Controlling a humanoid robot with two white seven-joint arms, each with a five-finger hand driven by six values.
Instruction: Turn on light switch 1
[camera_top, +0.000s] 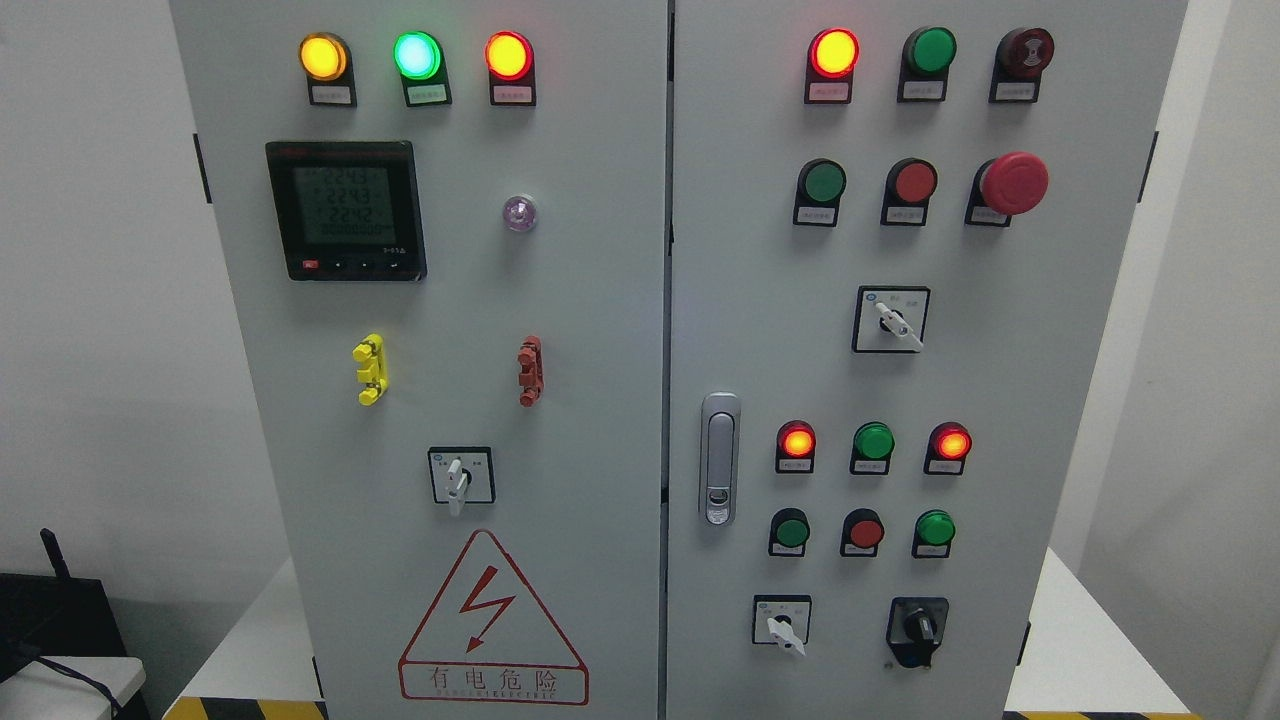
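Grey two-door control cabinet (600, 300) seen head-on, standing on a white table (1085, 640). Left door: at 12 o'clock, lit amber lamp (323, 56), green lamp (417, 55) and red lamp (508, 55); just below, at 10 o'clock, a digital meter (345, 210); at 6 o'clock, a white-lever selector (460, 476) above a red warning triangle (492, 620). Right door: door handle (720, 458) at 9 o'clock; mushroom stop button (1012, 183) at 1 o'clock; upper selector (891, 320) near centre; lower selector (781, 622) and black knob (917, 628) side by side at 6 o'clock. Light switch 1 somewhere among these controls, not identifiable: labels too small to read. Robot hands outside the view; released or clenched, cannot tell.
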